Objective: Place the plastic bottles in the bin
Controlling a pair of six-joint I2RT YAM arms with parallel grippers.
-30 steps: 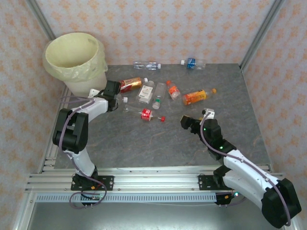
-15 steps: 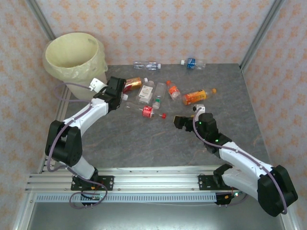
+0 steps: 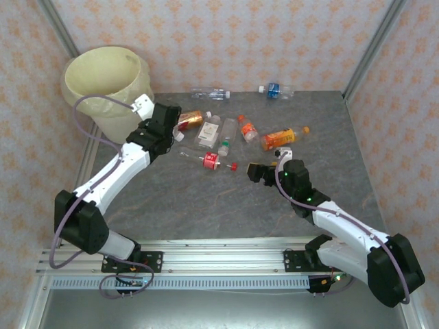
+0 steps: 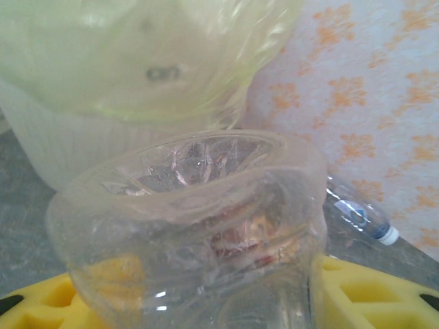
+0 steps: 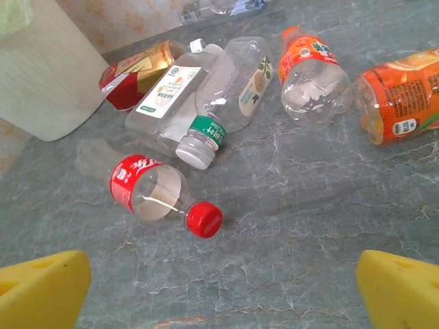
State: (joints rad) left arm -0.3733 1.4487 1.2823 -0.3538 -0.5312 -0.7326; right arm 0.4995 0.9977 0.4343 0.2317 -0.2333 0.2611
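My left gripper [image 3: 170,130] is shut on a clear plastic bottle [image 4: 199,226], held up beside the wall of the cream bin [image 3: 106,82] with its pale yellow bag [image 4: 137,62]. The bottle's base faces the wrist camera and hides most of the yellow fingers [image 4: 374,295]. My right gripper [image 3: 255,171] hangs open low over the table, with nothing between its jaws. In front of it lies a red-capped, red-labelled bottle [image 5: 154,195]. Several more bottles lie beyond: green-capped [image 5: 233,92], white-labelled [image 5: 168,92], red-gold [image 5: 134,72], a small orange one [image 5: 312,68] and a large orange one [image 5: 401,103].
Two clear bottles lie along the back wall, one plain [image 3: 209,93] and one with a blue label [image 3: 274,90]. Metal posts and patterned walls close in the grey stone table [image 3: 226,205]. The bin [image 5: 41,68] stands off the table's far left corner.
My left arm has risen and swung toward the bin, carrying the clear bottle. My right gripper has slid left toward the red-capped bottle and stayed open.
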